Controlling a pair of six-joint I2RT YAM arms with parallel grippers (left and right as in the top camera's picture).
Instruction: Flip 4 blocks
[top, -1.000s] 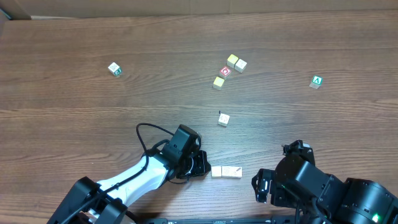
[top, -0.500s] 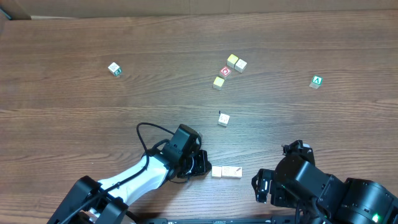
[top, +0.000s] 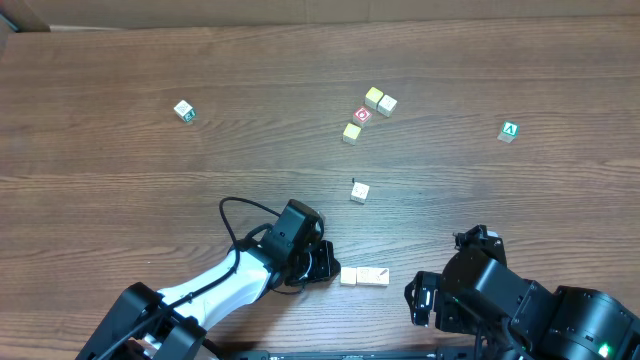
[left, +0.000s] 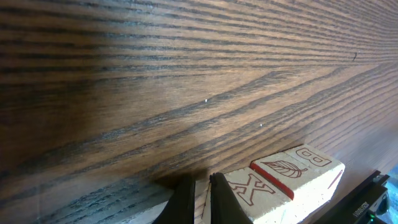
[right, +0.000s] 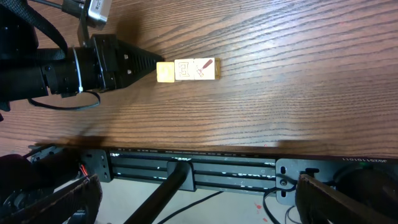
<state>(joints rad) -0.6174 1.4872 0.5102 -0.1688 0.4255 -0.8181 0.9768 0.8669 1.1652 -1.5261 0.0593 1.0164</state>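
Three cream blocks lie in a row (top: 364, 277) near the table's front edge, seen also in the right wrist view as the row (right: 186, 69), whose left cube has a yellow face. My left gripper (top: 326, 264) is shut with nothing between its fingers, its tips against the row's left end. In the left wrist view the left gripper (left: 199, 190) shows dark closed tips beside a cube printed with an X (left: 252, 194) and a cube with a leaf mark (left: 298, 169). Another cream block (top: 359, 192) sits alone mid-table. My right gripper (right: 199, 208) is open and hangs over the table near its front edge.
A cluster lies farther back: one cream cube (top: 380, 100), a red-faced cube (top: 362, 115) and two yellow cubes (top: 351, 132). A green "A" cube (top: 509, 131) sits at the right and a cube with a green mark (top: 184, 111) at the left. A metal rail (right: 186, 167) runs below the table edge.
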